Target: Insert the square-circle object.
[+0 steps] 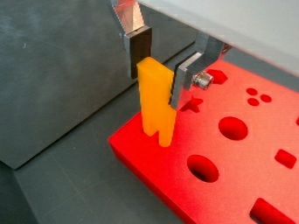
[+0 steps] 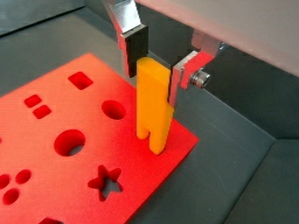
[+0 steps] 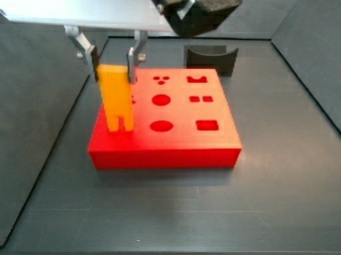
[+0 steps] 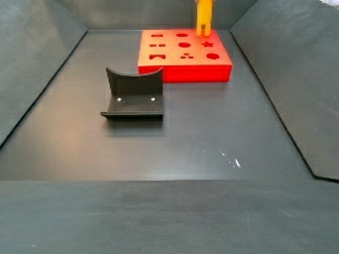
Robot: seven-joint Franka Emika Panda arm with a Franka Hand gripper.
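The square-circle object (image 3: 115, 95), a slim yellow-orange bar with two short prongs at its lower end, hangs upright in my gripper (image 3: 112, 64). The fingers are closed on its top end in both wrist views, where gripper (image 1: 159, 83) and gripper (image 2: 156, 79) flank bar (image 1: 156, 101) and bar (image 2: 155, 105). Its prongs sit at the surface of the red block (image 3: 180, 134) close to one edge, beside a round hole (image 1: 201, 168). In a side view the bar (image 4: 204, 15) stands at the far end of the block (image 4: 185, 62).
The red block (image 2: 59, 114) has several shaped holes: circles, squares, a star, small dots. A dark grey curved piece (image 4: 133, 94) stands on the floor apart from the block; it also shows behind the block (image 3: 209, 58). Grey walls enclose the bin.
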